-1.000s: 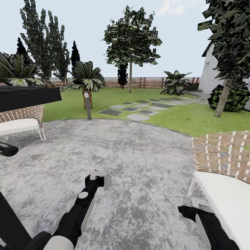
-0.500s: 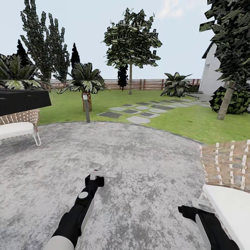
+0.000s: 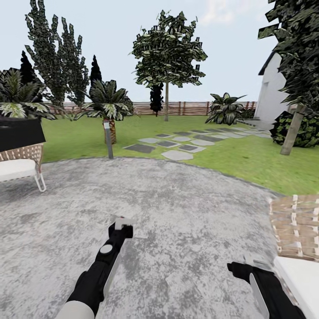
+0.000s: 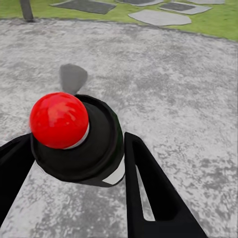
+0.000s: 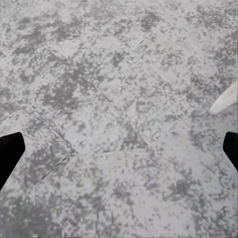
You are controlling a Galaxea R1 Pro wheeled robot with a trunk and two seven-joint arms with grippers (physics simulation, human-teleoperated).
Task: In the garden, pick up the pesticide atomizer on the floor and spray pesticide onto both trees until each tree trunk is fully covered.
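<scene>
From the head, a grey paved circle (image 3: pixel 177 212) is seen in the foreground, with the lawn of the garden (image 3: pixel 230 155), stepping stones (image 3: pixel 177 144) and a slatted fence (image 3: pixel 190 106) beyond. One tree (image 3: pixel 167 53) with a bare trunk (image 3: pixel 166 102) stands far off at centre; a second trunk (image 3: pixel 293 129) leans at the far right. The left gripper (image 3: pixel 124 223) is held low over the paving, the right gripper (image 3: pixel 248 266) near the right edge beside a woven chair (image 3: pixel 294 226).

Through the left wrist camera, the pesticide atomizer (image 4: pixel 79 139), dark with a red ball top, is seen clamped between the two black fingers (image 4: pixel 148 193). A white label patch is glimpsed low on the bottle; no writing can be read on it.

Through the right wrist camera, bare paving is shown between widely parted finger tips (image 5: pixel 10 151), with nothing held.

The step in hand is judged to be the approach to a trunk. The bottle should be kept firmly clamped, and the nozzle brought close and aimed squarely at the bark before spraying.
</scene>
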